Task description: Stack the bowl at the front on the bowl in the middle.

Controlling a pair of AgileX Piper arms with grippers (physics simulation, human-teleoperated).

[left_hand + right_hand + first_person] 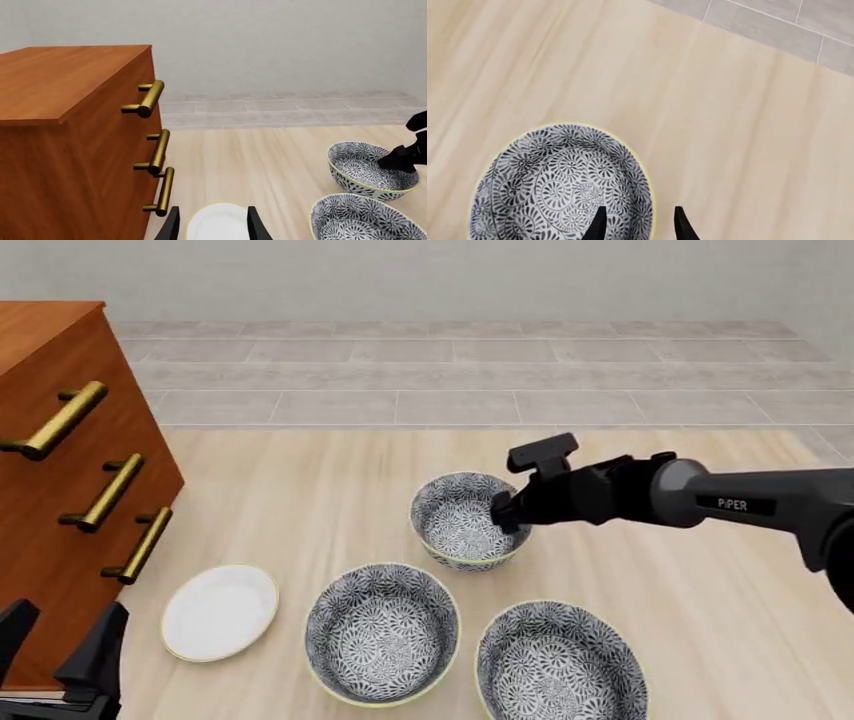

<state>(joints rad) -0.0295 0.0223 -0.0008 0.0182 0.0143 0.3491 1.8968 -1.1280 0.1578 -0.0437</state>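
Observation:
Three floral bowls with pale yellow rims stand on the wooden table. The bowl at the front is the one farthest from the arms. My right gripper is open, with one finger inside this bowl and one outside its right rim. The bowl in the middle sits nearer, left of centre. A third bowl stands nearest, to the right. My left gripper hangs open and empty at the near left, above the table.
A small white plate lies left of the bowls, beyond the left gripper. A wooden drawer cabinet with three brass handles stands at the table's left side. Tiled floor lies beyond the far edge.

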